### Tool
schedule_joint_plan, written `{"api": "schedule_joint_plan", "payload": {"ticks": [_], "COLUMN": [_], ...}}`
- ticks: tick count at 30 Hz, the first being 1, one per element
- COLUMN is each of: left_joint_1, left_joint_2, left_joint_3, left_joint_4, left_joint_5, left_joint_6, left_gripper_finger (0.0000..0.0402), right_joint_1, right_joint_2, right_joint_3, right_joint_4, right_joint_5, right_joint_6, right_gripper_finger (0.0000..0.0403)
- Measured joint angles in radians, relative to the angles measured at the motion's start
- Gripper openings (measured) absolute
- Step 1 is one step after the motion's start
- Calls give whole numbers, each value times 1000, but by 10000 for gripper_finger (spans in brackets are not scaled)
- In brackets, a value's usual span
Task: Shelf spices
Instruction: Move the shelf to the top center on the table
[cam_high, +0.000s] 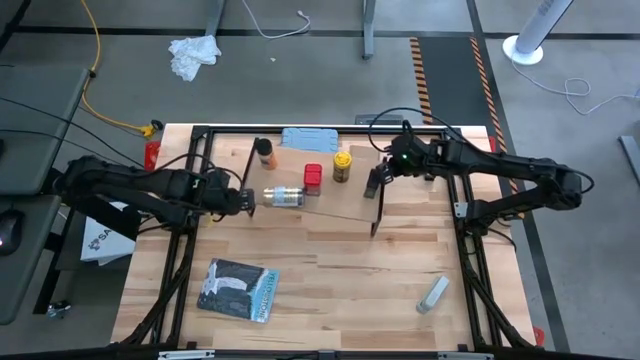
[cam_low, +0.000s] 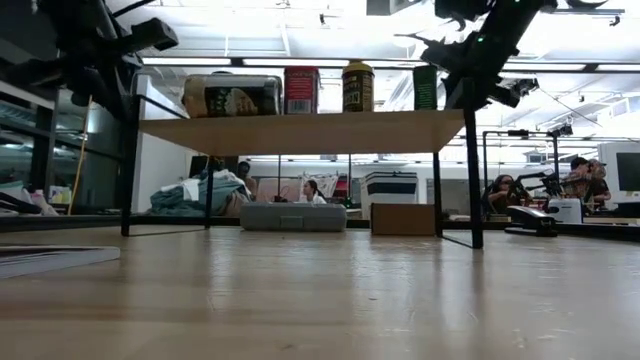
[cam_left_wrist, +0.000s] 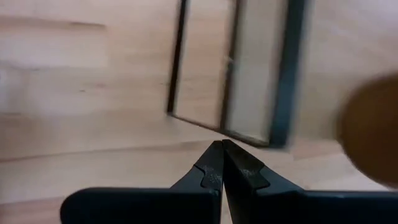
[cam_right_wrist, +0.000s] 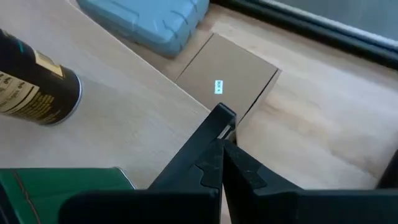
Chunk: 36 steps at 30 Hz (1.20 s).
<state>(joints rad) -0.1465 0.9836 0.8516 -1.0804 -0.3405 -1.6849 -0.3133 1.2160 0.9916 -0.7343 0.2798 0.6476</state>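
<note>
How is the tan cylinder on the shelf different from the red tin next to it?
The tan cylinder lies on its side, while the red tin stands upright. The cylinder is round and pale, silvery from above; the tin is square and red. The cylinder sits at the shelf's end, near the left gripper; the tin is further in. Both rest on the plank.

We see a shelf (cam_low: 300, 131) topped with a pale, smooth wooden plank on thin black wire legs, and beneath it a table (cam_high: 330, 280) of light butcher-block wood with a glossy sheen. The yellow jar (cam_right_wrist: 34, 87) shows a dark glossy body with a printed paper label. The cardboard cube (cam_right_wrist: 227, 71) looks plain and matt; the blue-grey case (cam_right_wrist: 152, 18) is smooth moulded plastic.
</note>
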Motion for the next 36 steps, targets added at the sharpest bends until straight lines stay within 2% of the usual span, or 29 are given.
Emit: {"api": "schedule_joint_plan", "payload": {"ticks": [7, 21, 24, 26, 32, 36], "left_joint_1": [-55, -113, -123, -133, -124, -84], "left_joint_2": [0, -4, -40, -61, -74, -47], "left_joint_3": [0, 0, 3, 29, 190, 286], "left_joint_4": [49, 216, 347, 372, 47, -200], "left_joint_5": [-1, -32, -35, -64, -356, -405], "left_joint_6": [-45, -91, -30, 26, 7, -27], "left_gripper_finger": [0, 0, 0, 0, 0, 0], "right_joint_1": [-16, -54, -54, -54, -54, -54], "right_joint_2": [45, 48, 48, 48, 47, 47], "right_joint_3": [0, 0, 0, 0, 0, 0], "right_joint_4": [89, 114, 114, 114, 113, 110], "right_joint_5": [-40, -54, -62, -71, -82, -93], "right_joint_6": [-25, -73, -81, -87, -88, -88], "right_gripper_finger": [0, 0, 0, 0, 0, 0]}}
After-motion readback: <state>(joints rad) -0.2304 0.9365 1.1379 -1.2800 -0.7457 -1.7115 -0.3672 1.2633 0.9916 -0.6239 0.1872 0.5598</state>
